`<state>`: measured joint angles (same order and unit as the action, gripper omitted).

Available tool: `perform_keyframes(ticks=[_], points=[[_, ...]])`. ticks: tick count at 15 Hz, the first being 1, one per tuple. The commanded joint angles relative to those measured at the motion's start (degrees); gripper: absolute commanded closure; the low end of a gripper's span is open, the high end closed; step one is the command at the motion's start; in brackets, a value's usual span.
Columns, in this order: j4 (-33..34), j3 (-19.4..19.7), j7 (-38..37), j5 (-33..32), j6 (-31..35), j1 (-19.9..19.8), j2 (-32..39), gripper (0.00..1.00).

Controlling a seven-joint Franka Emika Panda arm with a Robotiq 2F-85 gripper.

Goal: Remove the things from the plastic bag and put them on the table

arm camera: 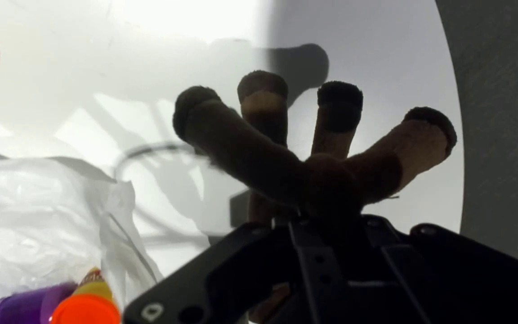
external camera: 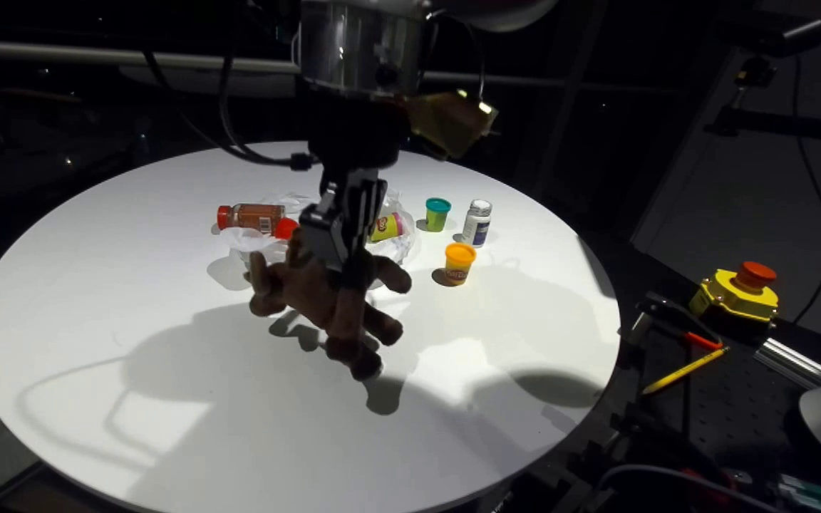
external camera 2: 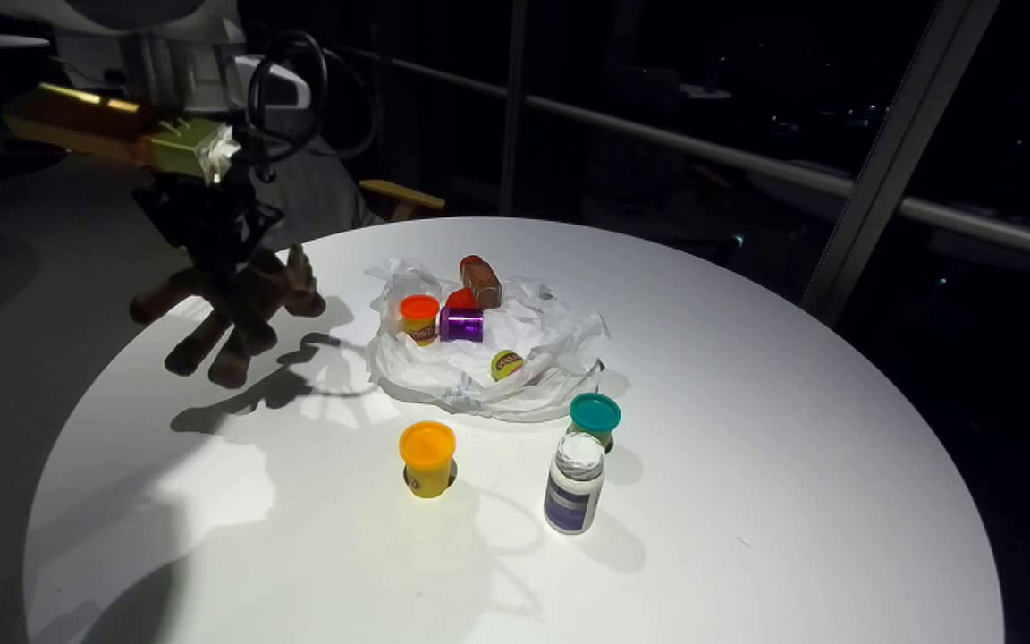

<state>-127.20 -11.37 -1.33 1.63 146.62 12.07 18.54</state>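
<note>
Gripper (arm camera: 331, 220): jaws drawn in tight, pinching the brown plush animal (external camera 2: 256, 304).
Plush, place: in the air over the round white table (external camera 2: 747, 501), to one side of the bag (external camera 2: 524, 401); its shadow falls on the tabletop.
Plush, long axis: trunk (external camera: 311, 296) slanted, sloping from upper left to lower right in an exterior view.
Plush, pointing: limbs (arm camera: 414, 141) fan out away from the jaws, dark ends outward, several aimed down at the tabletop; which end is the head, I cannot tell.
Bag: crumpled whitish film, spread on the table.
In the bag: red-lidded tub (external camera 2: 419, 320), upright, lid up; just beside it the purple container (external camera 2: 462, 325), on its side; yellow tub (external camera: 385, 227), tipped over.
Bag's far edge: brown bottle (external camera 2: 482, 284) lying down, red cap outward, away from the film; a red piece (external camera 2: 460, 298) close to it, shape unclear.
Beyond the bag: orange-lidded tub (external camera 2: 428, 461), upright; teal-lidded tub (external camera 2: 594, 416), upright, near the white bottle (external camera 2: 574, 487), also standing.
Off the table: red-topped yellow button box (external camera: 738, 293); yellow pencil (external camera: 687, 370), lying aslant.
</note>
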Motion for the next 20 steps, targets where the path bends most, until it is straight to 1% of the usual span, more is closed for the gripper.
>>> perform_keyframes(ticks=[1,3,4,5,6,8,9,11,12,14,16,17,20], points=[[-1.47,1.10,-0.29,-3.13,3.32,0.81,2.33,0.58],[-0.35,1.19,0.82,-4.01,1.77,0.31,2.92,0.45],[0.92,1.01,1.76,-3.74,-0.42,-0.33,3.15,0.36],[2.47,0.99,3.32,-3.92,-3.81,-0.88,3.31,0.29],[4.86,0.56,5.35,-2.57,-7.00,-2.11,3.72,0.21],[10.70,2.22,6.20,-3.73,-16.07,-2.88,5.02,0.08],[13.59,2.33,8.23,-3.25,-18.75,-3.81,5.81,0.01],[19.48,4.11,9.59,-5.45,-21.51,-4.37,8.08,0.00],[22.52,4.67,10.67,-6.24,-21.72,-4.69,9.62,0.00],[27.83,5.38,12.09,-7.48,-19.53,-5.08,13.19,0.00],[30.91,5.54,14.72,-9.10,-14.03,-5.21,16.35,0.00],[32.15,5.96,14.83,-10.63,-10.34,-4.76,18.19,0.01],[37.90,6.67,15.49,-15.28,-2.37,-2.94,25.62,0.00]])
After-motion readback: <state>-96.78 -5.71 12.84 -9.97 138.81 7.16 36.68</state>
